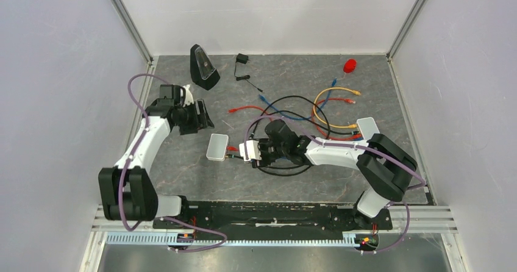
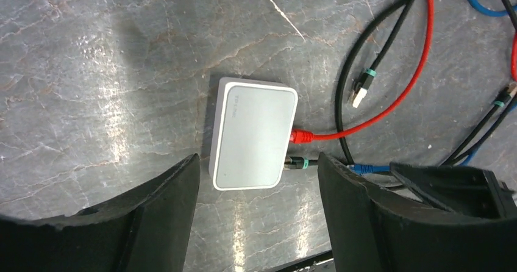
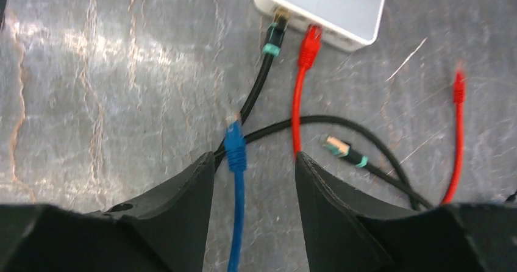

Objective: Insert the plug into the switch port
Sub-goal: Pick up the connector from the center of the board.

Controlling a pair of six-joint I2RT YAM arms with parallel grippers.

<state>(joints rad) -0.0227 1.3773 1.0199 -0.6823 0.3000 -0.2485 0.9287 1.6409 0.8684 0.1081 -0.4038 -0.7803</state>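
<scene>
One black plug (image 3: pixel 272 39) at the switch (image 3: pixel 329 0)

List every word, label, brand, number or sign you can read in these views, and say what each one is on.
Top of the switch box, near one corner: a faint short logo, too small and blurred to read.
Black wedge-shaped device: no print visible.
Black adapter: too small to tell.
Nothing else shows legible text.

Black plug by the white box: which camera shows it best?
Right wrist view: the black plug is big and near, its tip at the box edge beside the red plug. Left wrist shows it smaller, from above. The top view shows just a tiny speck.
</scene>
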